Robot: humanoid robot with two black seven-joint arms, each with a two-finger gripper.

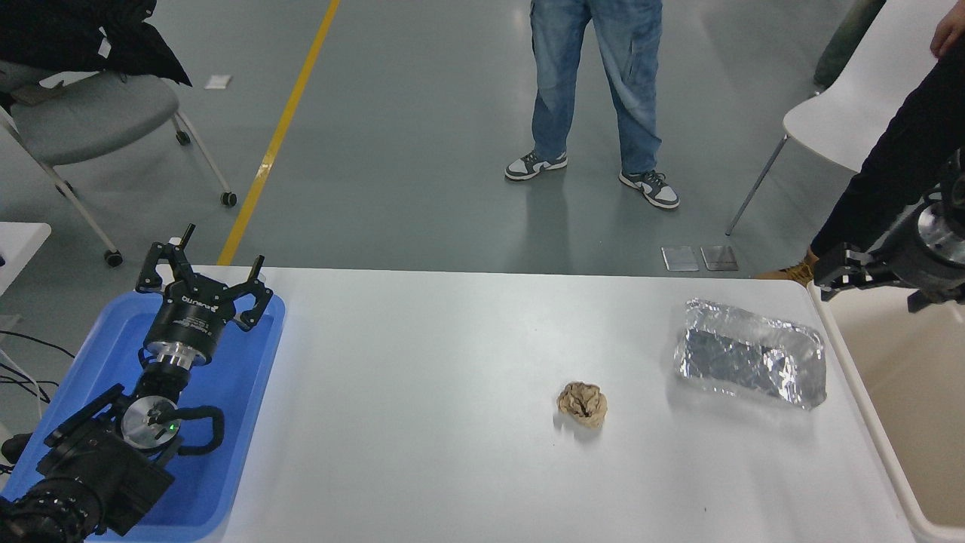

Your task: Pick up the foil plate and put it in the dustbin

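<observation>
The foil plate, a shiny crinkled silver tray, lies on the white table at the right, empty and untouched. The dustbin, a large cream bin, stands against the table's right edge and is partly cut off by the picture. My right gripper hangs open and empty above the bin's far left corner, up and to the right of the foil plate and apart from it. My left gripper is parked open over the blue tray at the lower left.
A small brown crumpled paper ball lies mid-table, left of the foil plate. A person in jeans stands beyond the far edge. A person's black-trousered leg is close behind my right gripper. A white chair stands at the far right.
</observation>
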